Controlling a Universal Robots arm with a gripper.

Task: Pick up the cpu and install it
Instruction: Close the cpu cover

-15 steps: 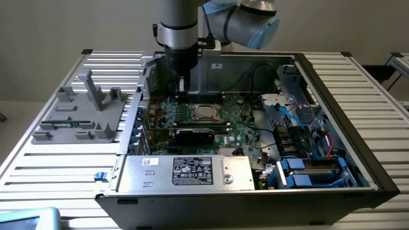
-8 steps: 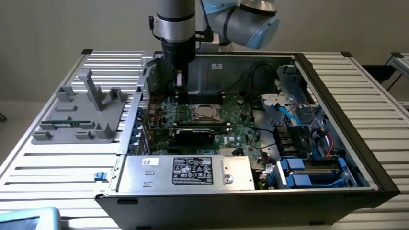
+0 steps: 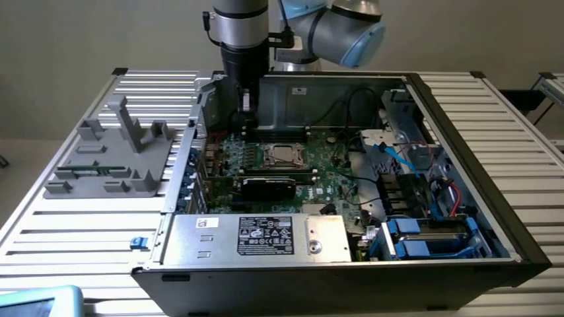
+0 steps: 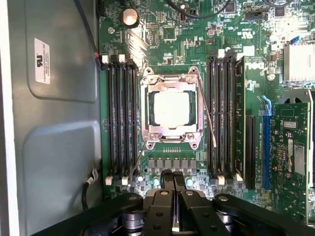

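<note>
Over the motherboard (image 4: 162, 46), vertical arm (image 3: 240, 39), closed tool (image 4: 173, 178) near socketed cpu (image 4: 171, 108)

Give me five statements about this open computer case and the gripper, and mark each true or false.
1. The cpu lies inside the socket frame on the motherboard. True.
2. The gripper is clamped on the cpu. False: it is shut with nothing between its fingers, and the cpu lies apart from it.
3. The silver labelled power supply box sits inside the case. True.
4. The grey fixture stands on the motherboard. False: it stands on the table, outside the case, at the exterior view's left.
5. Memory slots run along both sides of the socket frame. True.
</note>
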